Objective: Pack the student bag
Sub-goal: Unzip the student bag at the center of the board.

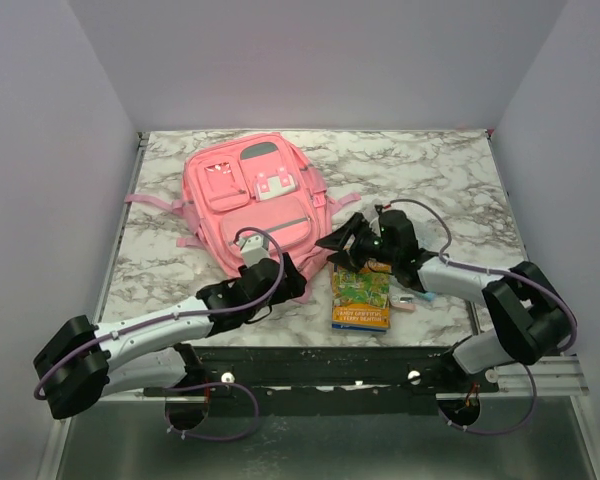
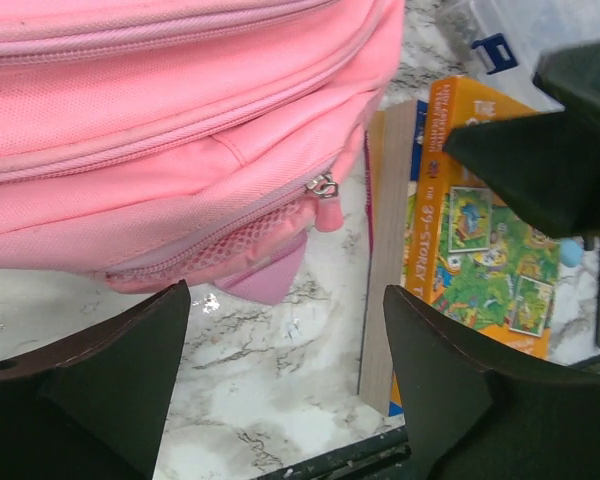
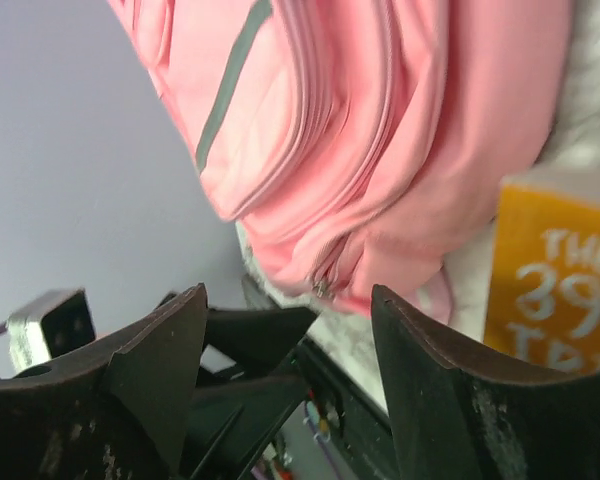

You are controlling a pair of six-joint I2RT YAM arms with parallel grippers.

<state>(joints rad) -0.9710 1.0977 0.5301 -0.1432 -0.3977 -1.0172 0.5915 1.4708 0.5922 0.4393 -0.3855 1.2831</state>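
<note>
- Just beyond the tips of both grippers, on the marble table (image 1: 430, 170), lies the student bag (image 1: 255, 200). It is a soft pink backpack lying front up, with grey-trimmed pockets, a white patch and pink straps trailing at its sides.
- Its near corner sits ahead of the left gripper (image 2: 285, 370), towards the left finger's side. A metal zipper pull (image 2: 325, 187) hangs there above a strip of pink mesh.
- The left gripper's fingers (image 2: 110, 390) are spread wide and hold nothing, with bare marble between them.
- The right gripper (image 3: 285, 360) is likewise released, its fingers (image 3: 450, 380) parted and empty, with the bag's corner just past them.
- Only the left wrist view shows the orange paperback (image 2: 470, 250) in detail. It has green picture panels on the cover and lies beyond the right finger, page edge towards the bag.
- Only the right wrist view shows the grey stripe (image 3: 230, 80) close up, and the other gripper's dark fingers low between its own.
- Only the overhead view shows the whole bag, and a small pink and blue object (image 1: 405, 303) beside the paperback.
- The left arm (image 1: 160, 325) reaches low from the near-left corner. The right arm (image 1: 480, 285) bends in from the near right with its wrist rolled sideways. The two grippers face each other, near but apart.
</note>
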